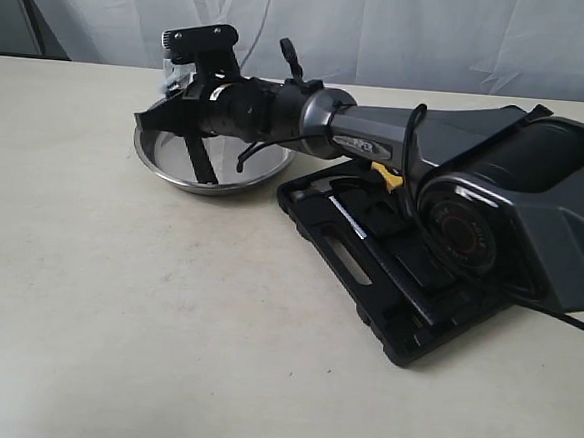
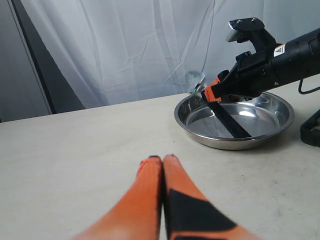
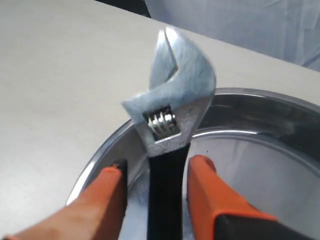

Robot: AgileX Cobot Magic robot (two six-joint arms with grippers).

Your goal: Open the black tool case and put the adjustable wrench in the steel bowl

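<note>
The right arm reaches across the open black tool case and hides much of its recesses. Its end effector hangs over the steel bowl on the bench, with its fingers apart and straddling the handle of the adjustable wrench (a gap shows on one side). The handle slants down into the bowl, and the head is above the rim. The left end effector is high over the bench, fingers together and empty.
</note>
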